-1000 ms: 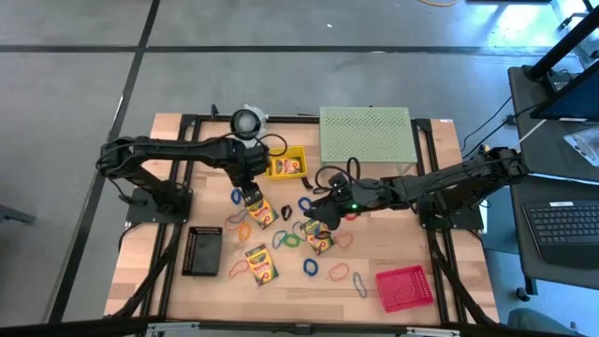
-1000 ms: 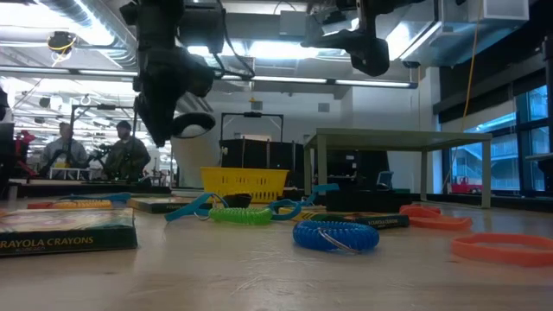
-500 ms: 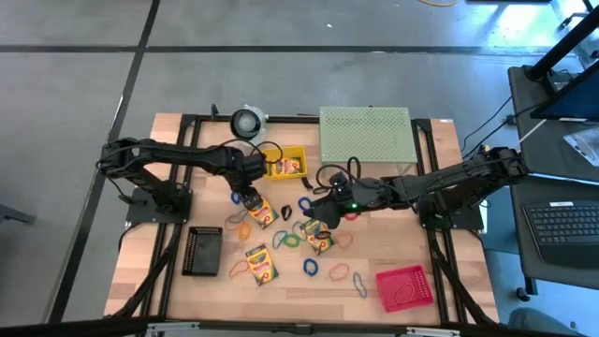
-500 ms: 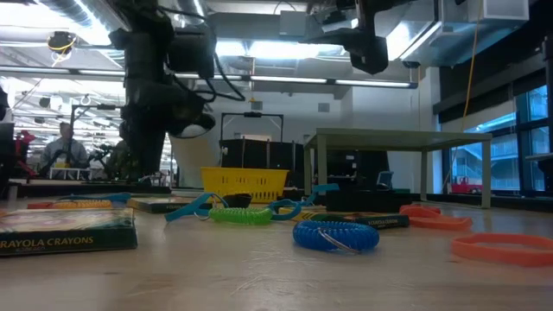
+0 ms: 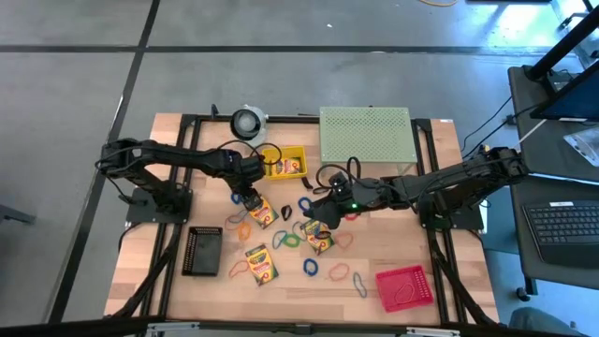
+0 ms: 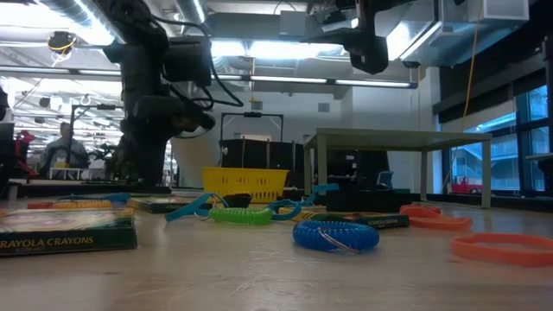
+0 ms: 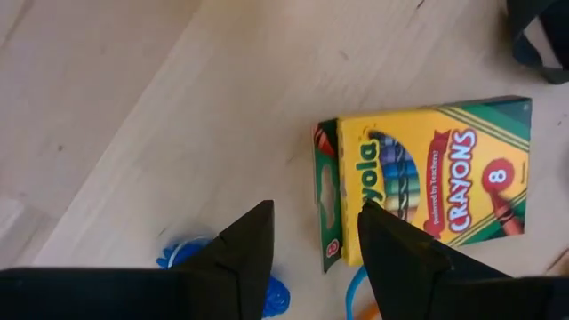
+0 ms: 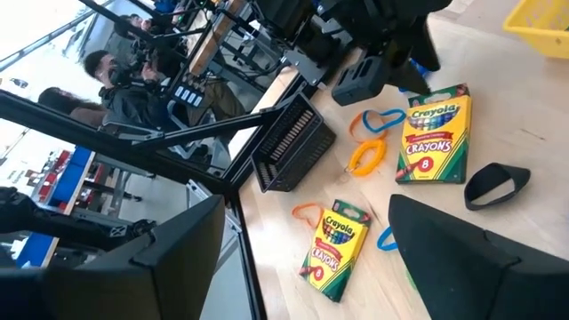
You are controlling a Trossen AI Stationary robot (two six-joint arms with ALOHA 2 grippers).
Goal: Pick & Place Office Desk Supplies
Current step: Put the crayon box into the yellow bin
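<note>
A yellow-and-green crayon box (image 7: 427,173) lies flat on the wood left of the table's middle (image 5: 259,211). My left gripper (image 7: 316,218) stands open just above it and points down, its fingers on either side of the box's green end flap (image 7: 327,209). A blue band (image 7: 173,258) lies beside that end. Two more crayon boxes (image 5: 261,265) (image 5: 318,237) and coloured bands (image 5: 309,268) are scattered over the middle. My right gripper (image 5: 323,211) hovers open over the middle, holding nothing. My left gripper comes at the crayon box's green end (image 7: 327,209) from above, pointing down, with one finger (image 7: 378,236) over the box's corner. I cannot tell whether the fingers touch the box, which lies flat on the table.
A yellow bin (image 5: 285,164), a round white-and-grey roll (image 5: 248,122) and a pale green perforated stand (image 5: 365,134) are along the far side. A black tray (image 5: 203,250) sits near left and a red basket (image 5: 404,285) near right. People show in the room behind (image 6: 65,142).
My left gripper has come down toward the crayon box left of the middle, staying over the same spot. The box and the bands have not moved.
</note>
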